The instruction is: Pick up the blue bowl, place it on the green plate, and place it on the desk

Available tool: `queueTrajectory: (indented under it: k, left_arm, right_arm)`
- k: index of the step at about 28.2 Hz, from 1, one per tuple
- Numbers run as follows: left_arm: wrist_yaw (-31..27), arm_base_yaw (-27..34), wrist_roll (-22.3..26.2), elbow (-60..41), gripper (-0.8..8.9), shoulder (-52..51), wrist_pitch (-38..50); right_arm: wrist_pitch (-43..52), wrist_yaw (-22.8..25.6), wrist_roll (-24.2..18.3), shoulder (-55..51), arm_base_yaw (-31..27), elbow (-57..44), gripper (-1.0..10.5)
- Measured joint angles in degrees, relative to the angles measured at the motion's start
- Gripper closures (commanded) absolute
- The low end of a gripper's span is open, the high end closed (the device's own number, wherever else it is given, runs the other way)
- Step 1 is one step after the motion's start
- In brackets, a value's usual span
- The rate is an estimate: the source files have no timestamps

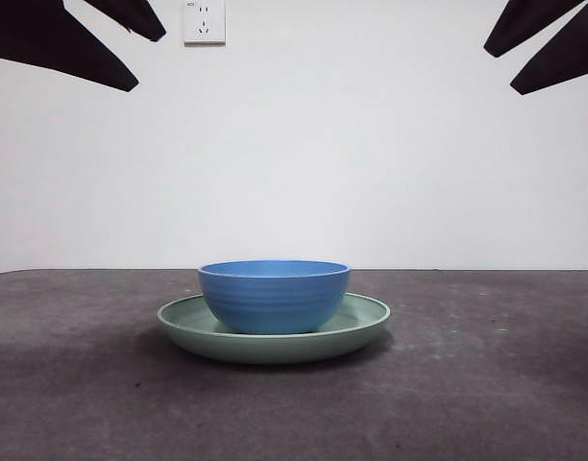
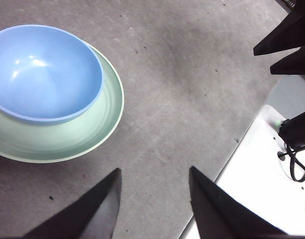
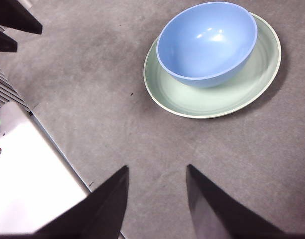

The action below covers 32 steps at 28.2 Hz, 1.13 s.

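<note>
The blue bowl [image 1: 274, 296] sits upright inside the green plate [image 1: 366, 320], and the plate lies flat on the desk [image 1: 486, 384] at its centre. In the wrist views the blue bowl [image 2: 43, 72] [image 3: 207, 42] rests off-centre on the green plate [image 2: 100, 124] [image 3: 192, 102]. My left gripper [image 2: 154, 169] hangs open above bare desk, apart from the plate. My right gripper [image 3: 157, 167] is open too, over bare desk on the plate's other side. Both arms show in the front view only as black tips [image 1: 73, 38] [image 1: 553, 43] at the top corners.
A white surface [image 2: 262, 184] [image 3: 33, 169] borders the desk's edge under the arms, with a black cable [image 2: 297, 164] on it. A white wall with a socket [image 1: 204, 21] stands behind the desk.
</note>
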Motion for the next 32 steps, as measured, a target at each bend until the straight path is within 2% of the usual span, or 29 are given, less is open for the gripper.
queueTrajectory:
  k: [8, 12, 32]
  left_arm:
    - [0.0, 0.0, 0.0, 0.0, 6.15, 0.0, 0.02]
    - [0.02, 0.02, 0.02, 0.0, 8.07, 0.0, 0.02]
    - [0.0, 0.02, 0.02, 0.0, 8.04, 0.0, 0.24]
  right_arm:
    - [0.0, 0.0, 0.0, 0.0, 0.0, 0.0, 7.6]
    - [-0.02, -0.02, 0.02, 0.0, 0.0, 0.0, 9.4]
    - [0.0, 0.0, 0.02, 0.0, 0.0, 0.0, 9.4]
